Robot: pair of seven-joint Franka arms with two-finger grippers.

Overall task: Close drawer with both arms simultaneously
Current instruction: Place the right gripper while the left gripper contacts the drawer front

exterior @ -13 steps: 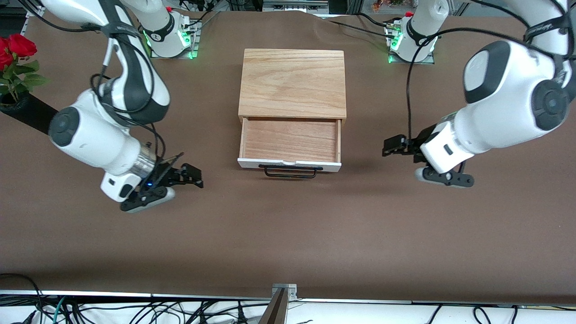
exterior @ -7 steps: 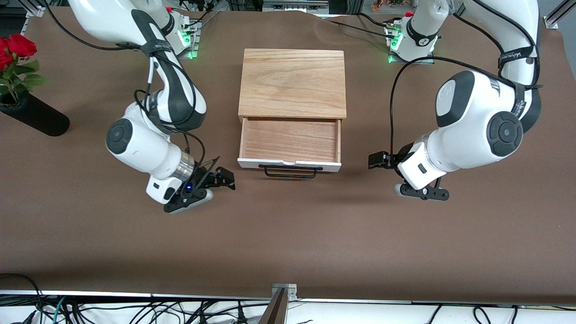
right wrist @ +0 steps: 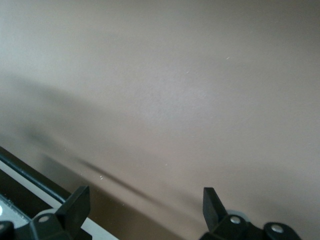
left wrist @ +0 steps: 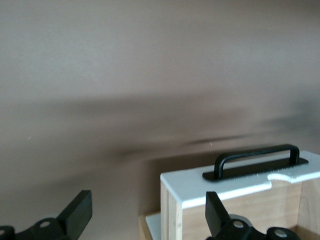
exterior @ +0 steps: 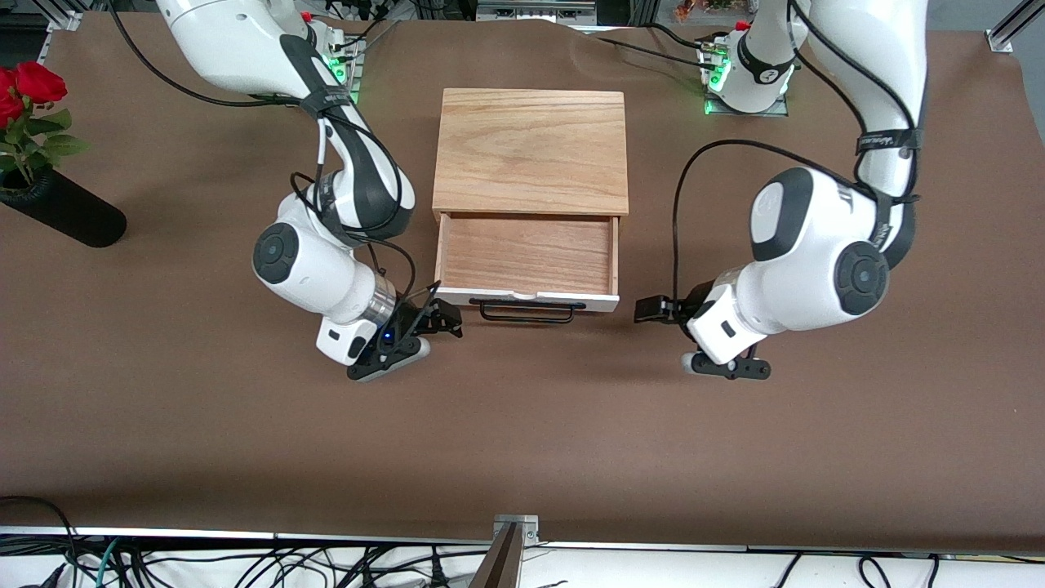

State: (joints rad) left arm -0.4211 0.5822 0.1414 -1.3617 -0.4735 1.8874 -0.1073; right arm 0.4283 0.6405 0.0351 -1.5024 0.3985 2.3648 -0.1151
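The drawer [exterior: 526, 253] stands open, pulled out of the light-wood cabinet [exterior: 531, 151] toward the front camera. Its white front panel [exterior: 571, 300] carries a black bar handle [exterior: 526, 311]. My right gripper [exterior: 445, 320] is open, well above the table at the panel's corner toward the right arm's end. My left gripper [exterior: 653, 309] is open, a small gap from the panel's corner toward the left arm's end. In the left wrist view that corner [left wrist: 172, 200] shows between the fingers, and the handle [left wrist: 257, 160] beyond the right-hand one. The right wrist view shows one of its spread fingers [right wrist: 212, 205] over the panel and handle, the other over bare table.
A black vase [exterior: 69, 216] with red roses [exterior: 28, 86] lies at the right arm's end of the table. The brown table's edge [exterior: 522, 539], nearest the front camera, has cables below it. Both green-lit bases [exterior: 739, 82] stand beside the cabinet's back.
Both arms have swung inward from the table's ends toward the drawer's front corners, and both grippers have dropped a little. The drawer has not moved.
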